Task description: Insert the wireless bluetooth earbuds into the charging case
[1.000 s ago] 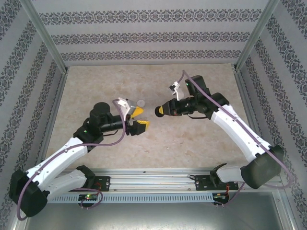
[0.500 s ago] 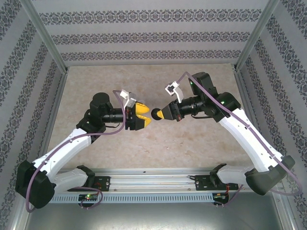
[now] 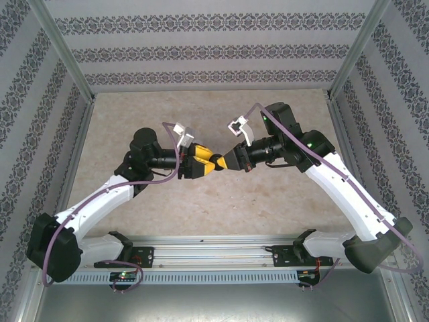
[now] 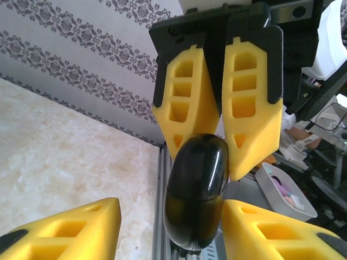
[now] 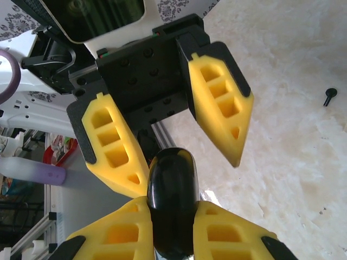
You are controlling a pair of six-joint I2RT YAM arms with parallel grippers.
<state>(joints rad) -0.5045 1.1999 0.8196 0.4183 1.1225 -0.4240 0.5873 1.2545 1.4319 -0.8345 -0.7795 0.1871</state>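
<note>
In the middle of the top view the two grippers meet nose to nose above the table (image 3: 268,201). The right gripper (image 5: 171,205) is clenched on the glossy black case (image 5: 171,181), which is closed. Its two yellow fingers press the case's sides at the bottom of the right wrist view. The left gripper (image 4: 171,210) is closing, its fingers straddling the case's other end. In the right wrist view one finger (image 5: 116,154) sits just beside the case, touching or not I cannot tell, and the other stands apart at upper right. One black earbud (image 5: 328,96) lies on the table at that view's right edge.
</note>
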